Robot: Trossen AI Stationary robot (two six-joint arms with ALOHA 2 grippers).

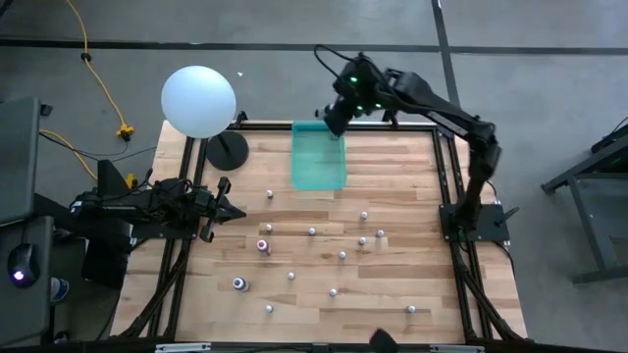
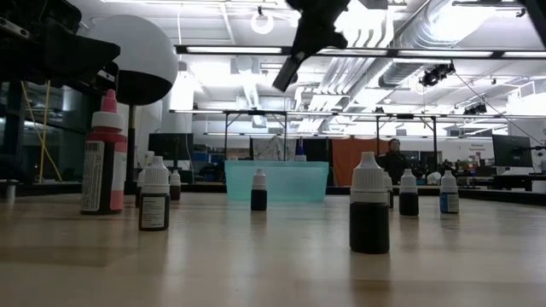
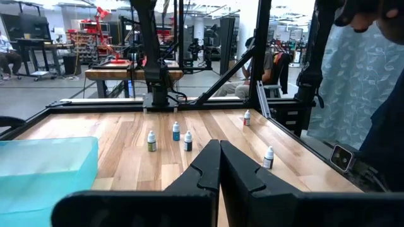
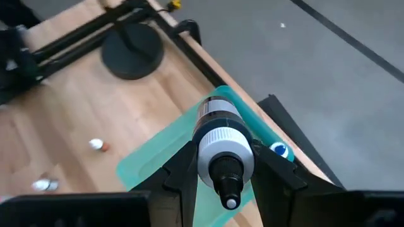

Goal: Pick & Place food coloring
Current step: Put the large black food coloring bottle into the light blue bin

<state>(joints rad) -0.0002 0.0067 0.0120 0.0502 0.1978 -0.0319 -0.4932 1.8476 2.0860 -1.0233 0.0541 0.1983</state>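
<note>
From above, my right gripper point(image 1: 334, 120) hangs over the far end of the teal bin point(image 1: 319, 162), my left gripper point(image 1: 234, 211) waits at the table's point(image 1: 392, 196) left edge with fingers pressed together, and small food coloring bottles point(image 1: 312, 231) dot the wood. At table height those bottles stand upright, a pink-bodied bottle point(image 2: 104, 155) tallest, its label too small to read. My right wrist view shows what I hold: a white-capped food coloring bottle point(image 4: 219, 142) clamped between my fingers, above the bin, where a blue-capped bottle point(image 4: 279, 149) already lies.
</note>
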